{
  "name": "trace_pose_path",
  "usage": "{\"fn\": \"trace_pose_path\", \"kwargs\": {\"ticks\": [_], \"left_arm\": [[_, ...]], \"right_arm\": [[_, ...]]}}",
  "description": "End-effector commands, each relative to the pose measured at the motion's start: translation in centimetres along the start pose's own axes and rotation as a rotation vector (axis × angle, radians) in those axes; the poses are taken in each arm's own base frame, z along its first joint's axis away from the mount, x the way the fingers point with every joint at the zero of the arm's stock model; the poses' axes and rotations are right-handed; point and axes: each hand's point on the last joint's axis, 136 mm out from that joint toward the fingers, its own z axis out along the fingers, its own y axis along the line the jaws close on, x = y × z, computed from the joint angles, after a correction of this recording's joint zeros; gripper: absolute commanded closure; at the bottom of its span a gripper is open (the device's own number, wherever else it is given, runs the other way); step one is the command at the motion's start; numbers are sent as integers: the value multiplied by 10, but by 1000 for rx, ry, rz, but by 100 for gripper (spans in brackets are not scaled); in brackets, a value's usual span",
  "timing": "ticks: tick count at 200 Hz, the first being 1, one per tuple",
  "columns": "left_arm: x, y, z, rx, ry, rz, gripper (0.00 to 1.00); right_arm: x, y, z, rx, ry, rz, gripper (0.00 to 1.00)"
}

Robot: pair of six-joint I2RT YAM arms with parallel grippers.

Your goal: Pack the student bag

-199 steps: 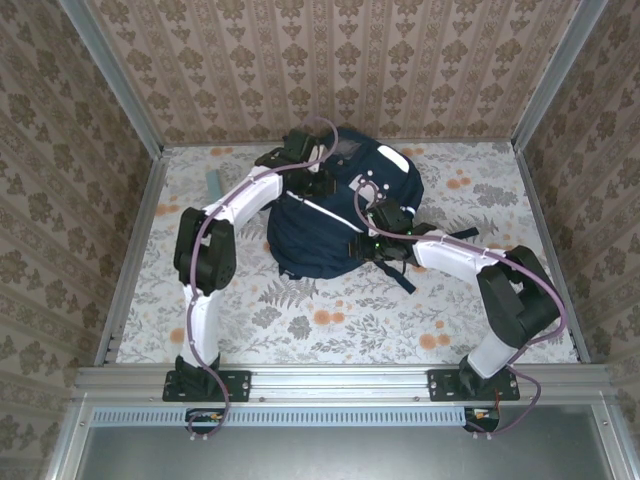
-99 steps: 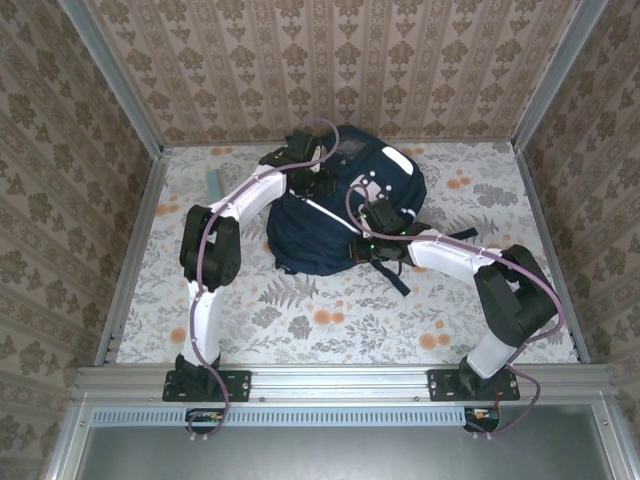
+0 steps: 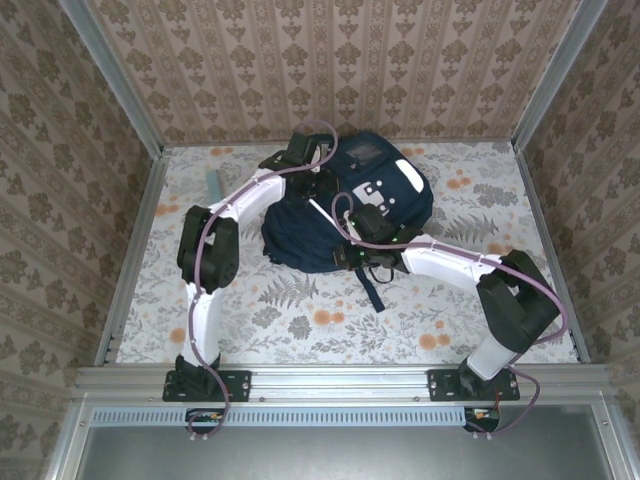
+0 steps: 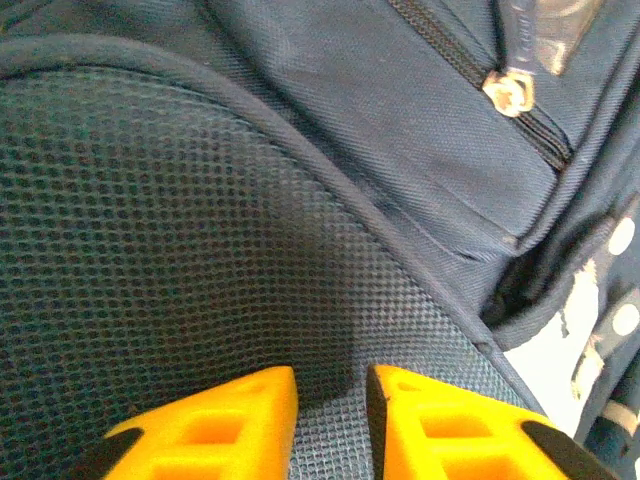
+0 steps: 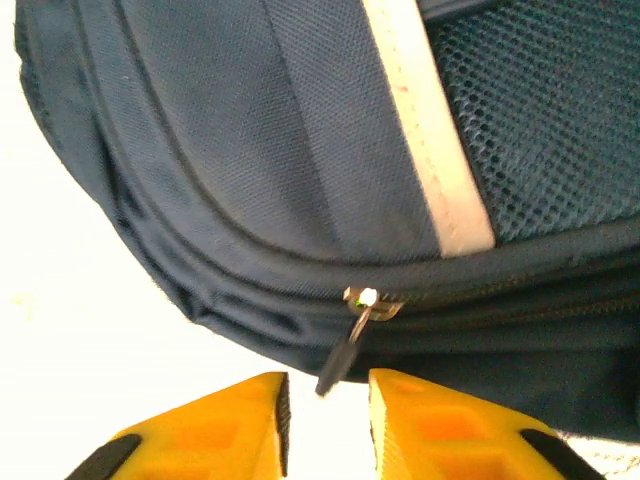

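— At the far middle of the table (image 3: 300, 315), what do we have?

— We see the bag (image 3: 300, 235) lying there close to the back wall, with one dark strap (image 3: 374, 290) trailing toward us. Both our arms bend in over it, the left from the left side and the right from the near right.

— And our left gripper (image 4: 332, 385)?

— It sits right against the bag's mesh panel (image 4: 150, 250). Its fingers (image 4: 240, 420) stand a narrow gap apart, and mesh fills that gap. Whether they pinch the fabric, we cannot tell. A zip slider (image 4: 510, 90) shows further up to the right.

— Our right gripper (image 5: 328, 385)?

— It is at the bag's lower edge, under the white stripe (image 5: 430, 150). Its fingers (image 5: 240, 420) are a little apart, clamped on nothing. A zip pull (image 5: 345, 350) hangs from its slider, and its tip reaches just to the mouth of the gap, touching neither finger that we can see.
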Motion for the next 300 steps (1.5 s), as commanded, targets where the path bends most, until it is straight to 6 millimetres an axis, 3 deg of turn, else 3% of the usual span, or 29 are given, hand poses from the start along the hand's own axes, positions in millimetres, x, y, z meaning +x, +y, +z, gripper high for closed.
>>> {"fn": "trace_pose_path", "kwargs": {"ticks": [1, 33, 41, 73, 92, 119, 154, 194, 231, 268, 300], "left_arm": [[18, 10, -18, -13, 63, -16, 64], [13, -1, -61, 14, -1, 8, 53], [19, 0, -68, 8, -4, 10, 52], [52, 5, -93, -33, -18, 35, 50], [78, 5, -104, -52, -19, 69, 50], [114, -2, -112, -55, -10, 110, 50], [156, -20, -103, 4, 21, 138, 50], [179, -44, -79, 46, 68, 198, 53], [181, -55, -61, 68, 72, 229, 58], [176, -50, -50, 16, 39, 260, 64], [165, -45, -46, -25, -13, 260, 66]], "right_arm": [[0, 5, -26, -45, -31, 63, 53], [-16, -25, -52, 6, -135, 251, 37], [-22, -34, -63, 19, -175, 336, 34], [-34, -43, -64, -12, -186, 589, 31], [-37, -48, -44, -25, -147, 738, 34], [-50, -42, -22, -76, -105, 790, 44], [-60, -41, 1, -92, -81, 800, 53], [-65, -43, 9, -114, -96, 821, 58], [-68, -43, 11, -134, -107, 822, 76], [-77, -36, 4, -180, -129, 802, 92], [-80, -31, -3, -199, -135, 792, 97]]}}
